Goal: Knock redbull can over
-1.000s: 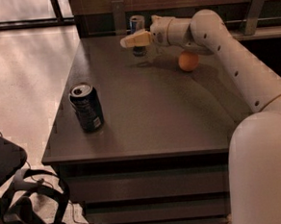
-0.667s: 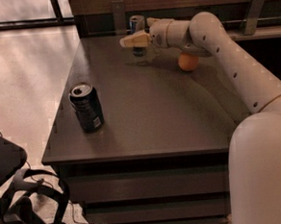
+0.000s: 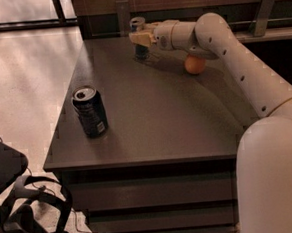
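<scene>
The redbull can (image 3: 140, 52) is a slim blue-and-silver can with a silver top. It stands upright at the far edge of the dark table (image 3: 156, 113). My gripper (image 3: 138, 38) is at the end of the white arm that reaches across from the right. It is right at the can's upper half and covers part of it. A wider dark can with a white label patch (image 3: 90, 112) stands upright near the table's front left corner, far from the gripper.
An orange (image 3: 195, 64) lies on the table under my forearm, right of the redbull can. A dark wall panel runs behind the table's far edge. A black headset (image 3: 28, 222) lies on the floor at the lower left.
The gripper has crept slightly left along the far edge, closer onto the redbull can. The can still stands upright. The dark can and the orange have not moved.
</scene>
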